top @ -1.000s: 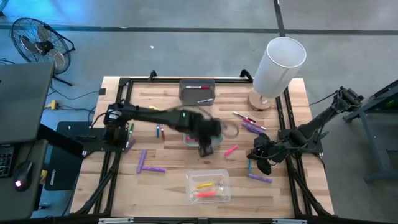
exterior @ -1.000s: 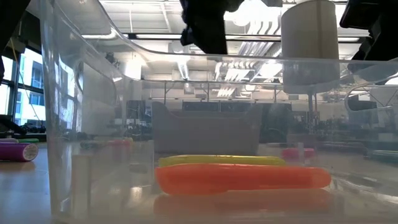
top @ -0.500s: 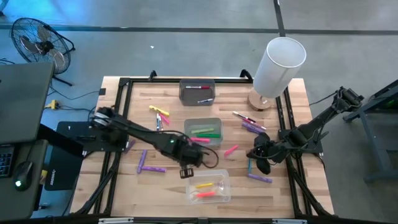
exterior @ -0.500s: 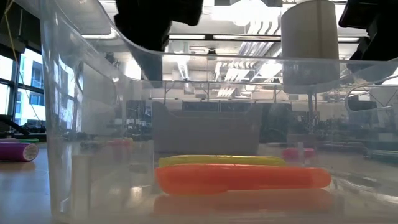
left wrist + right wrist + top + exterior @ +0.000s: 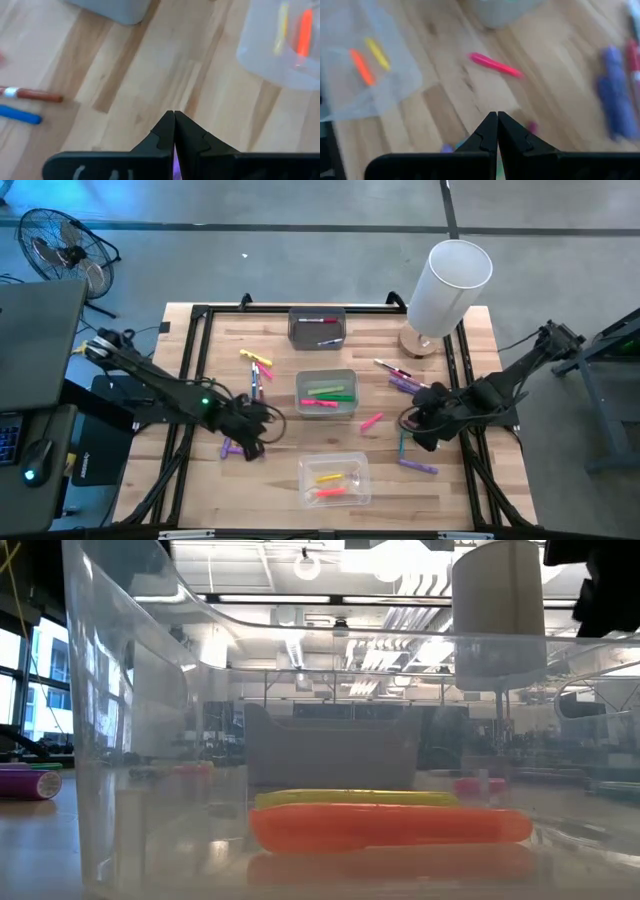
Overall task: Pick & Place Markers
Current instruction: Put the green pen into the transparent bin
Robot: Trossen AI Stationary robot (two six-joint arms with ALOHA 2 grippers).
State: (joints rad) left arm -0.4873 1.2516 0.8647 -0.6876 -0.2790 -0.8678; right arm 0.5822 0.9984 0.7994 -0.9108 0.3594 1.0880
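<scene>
Left gripper closed, low over purple markers near the bench's left edge, right gripper closed near the right edge, pink marker lying between bins

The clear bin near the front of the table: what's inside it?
The clear bin holds two markers lying flat: a yellow one and an orange one, side by side. The low view looks through its wall, and nothing else shows inside.
</scene>
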